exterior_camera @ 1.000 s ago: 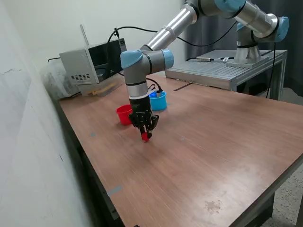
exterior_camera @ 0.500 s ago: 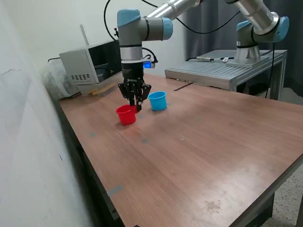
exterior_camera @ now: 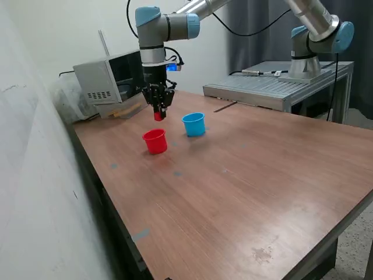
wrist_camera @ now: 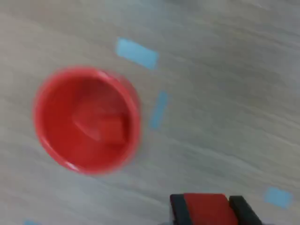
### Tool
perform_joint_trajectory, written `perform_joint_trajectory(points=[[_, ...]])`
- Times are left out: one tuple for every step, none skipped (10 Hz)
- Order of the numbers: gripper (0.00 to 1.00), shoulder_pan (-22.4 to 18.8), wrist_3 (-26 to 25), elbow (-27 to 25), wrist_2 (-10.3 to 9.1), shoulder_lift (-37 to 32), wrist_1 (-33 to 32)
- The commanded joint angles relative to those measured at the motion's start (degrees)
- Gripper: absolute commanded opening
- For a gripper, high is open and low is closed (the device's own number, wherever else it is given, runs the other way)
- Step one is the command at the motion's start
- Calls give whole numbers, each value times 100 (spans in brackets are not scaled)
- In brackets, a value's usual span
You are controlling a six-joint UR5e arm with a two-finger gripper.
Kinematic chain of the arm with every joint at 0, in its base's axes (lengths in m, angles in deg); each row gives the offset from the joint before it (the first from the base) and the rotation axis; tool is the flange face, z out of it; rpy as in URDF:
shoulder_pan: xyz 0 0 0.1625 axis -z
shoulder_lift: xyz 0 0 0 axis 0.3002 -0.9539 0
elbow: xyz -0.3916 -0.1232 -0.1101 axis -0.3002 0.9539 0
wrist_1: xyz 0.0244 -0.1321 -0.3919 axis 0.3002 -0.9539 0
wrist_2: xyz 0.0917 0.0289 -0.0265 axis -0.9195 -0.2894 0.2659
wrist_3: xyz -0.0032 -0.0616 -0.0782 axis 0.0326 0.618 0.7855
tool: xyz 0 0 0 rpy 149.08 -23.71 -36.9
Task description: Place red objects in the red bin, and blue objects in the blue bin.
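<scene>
exterior view wide, oblique; wrist view close, downward; both show red bin (exterior_camera: 155, 140) (wrist_camera: 86, 119).

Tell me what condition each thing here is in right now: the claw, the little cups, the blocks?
Gripper: raised above the table, shut on a red cube.
Red bin: upright, with one red cube already inside.
Blue bin: upright, contents hidden from here.
Table: no loose cubes showing.

Open air over the cups

The pincer (exterior_camera: 158, 112) hangs clear above the red bin (exterior_camera: 155, 141); the blue bin (exterior_camera: 193, 124) stands just beside, tabletop (exterior_camera: 262, 186) bare elsewhere.
</scene>
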Motion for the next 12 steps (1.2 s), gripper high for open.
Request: perform_joint_trajectory(points=[[0, 252, -9, -125, 28, -26, 57], [0, 261, -9, -152, 10, -17, 39], [0, 296, -9, -161, 19, 9, 39], [0, 305, -9, -161, 10, 79, 13], [0, 427, -17, -152, 10, 236, -40], [0, 541, -17, -152, 10, 333, -197], [0, 568, -26, -152, -16, 360, -355], [0, 577, -26, -152, -25, 361, -400], [0, 578, -26, -152, -25, 369, -435], [0, 578, -35, -152, -25, 378, -436], [0, 578, -35, -161, -25, 378, -436], [100, 578, -44, -161, -25, 387, -436]])
